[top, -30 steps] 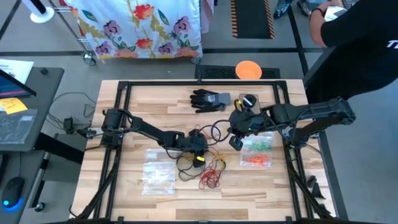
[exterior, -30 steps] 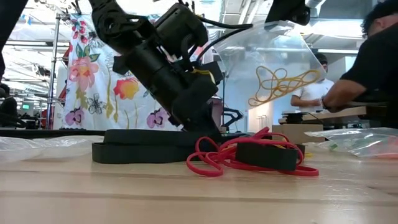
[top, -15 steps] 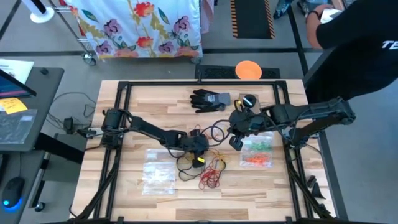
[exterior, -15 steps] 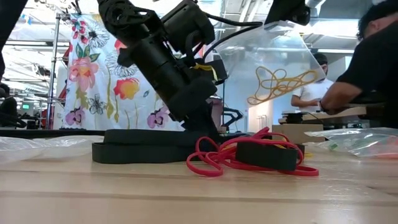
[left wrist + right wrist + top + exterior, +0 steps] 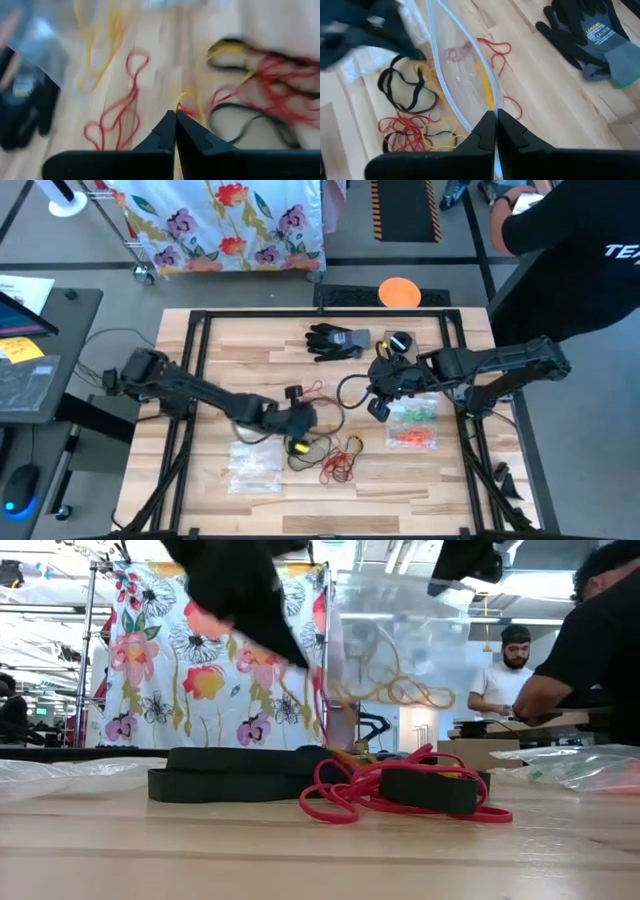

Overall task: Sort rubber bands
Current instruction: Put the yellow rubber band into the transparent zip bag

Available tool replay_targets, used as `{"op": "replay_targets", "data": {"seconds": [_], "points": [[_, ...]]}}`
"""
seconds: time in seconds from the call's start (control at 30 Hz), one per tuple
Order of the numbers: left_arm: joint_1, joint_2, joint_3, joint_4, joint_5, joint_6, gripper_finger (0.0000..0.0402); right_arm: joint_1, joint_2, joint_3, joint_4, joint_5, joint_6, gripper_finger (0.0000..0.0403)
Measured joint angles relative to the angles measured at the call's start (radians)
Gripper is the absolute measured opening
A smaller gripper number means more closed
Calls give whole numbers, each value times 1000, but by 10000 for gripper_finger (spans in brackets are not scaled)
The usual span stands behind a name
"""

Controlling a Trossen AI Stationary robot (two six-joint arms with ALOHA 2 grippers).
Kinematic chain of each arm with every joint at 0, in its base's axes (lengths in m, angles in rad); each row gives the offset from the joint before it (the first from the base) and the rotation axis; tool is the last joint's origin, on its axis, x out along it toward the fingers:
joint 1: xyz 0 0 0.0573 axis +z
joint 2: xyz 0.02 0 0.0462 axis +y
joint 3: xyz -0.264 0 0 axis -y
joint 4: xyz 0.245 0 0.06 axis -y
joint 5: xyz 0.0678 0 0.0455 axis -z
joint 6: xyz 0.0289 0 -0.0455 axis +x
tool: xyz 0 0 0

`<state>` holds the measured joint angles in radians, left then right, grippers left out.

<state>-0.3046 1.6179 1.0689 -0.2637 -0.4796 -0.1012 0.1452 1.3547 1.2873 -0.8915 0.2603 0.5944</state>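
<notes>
left wrist view: left tool (image 5: 175,116) pinched shut, seemingly on a yellow strand, rubber bands (image 5: 260,90) strewn just beyond.

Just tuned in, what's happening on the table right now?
The robot is sorting rubber bands piled at the middle of the table. The left gripper is shut on a yellow band over the pile. The right gripper is shut on the edge of a clear bag that has yellow bands inside. Another bag with green and orange bands lies under the right arm, and one more lies on the left. A black glove lies at the far edge.
</notes>
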Motion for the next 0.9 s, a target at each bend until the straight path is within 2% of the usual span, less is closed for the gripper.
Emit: {"op": "replay_targets", "data": {"seconds": [0.1,0.33,0.57,0.9], "points": [[-44,-76,-36,52,-45,24,0,7,29,0,3,0,5,5],[-81,-148,-99,127,-102,59,0,11,128,0,13,-6,26,5],[-52,-104,-107,106,-103,56,0,10,187,-1,18,-27,15,5],[-18,3,-107,103,-101,45,26,10,163,-1,8,-27,7,5]]}}
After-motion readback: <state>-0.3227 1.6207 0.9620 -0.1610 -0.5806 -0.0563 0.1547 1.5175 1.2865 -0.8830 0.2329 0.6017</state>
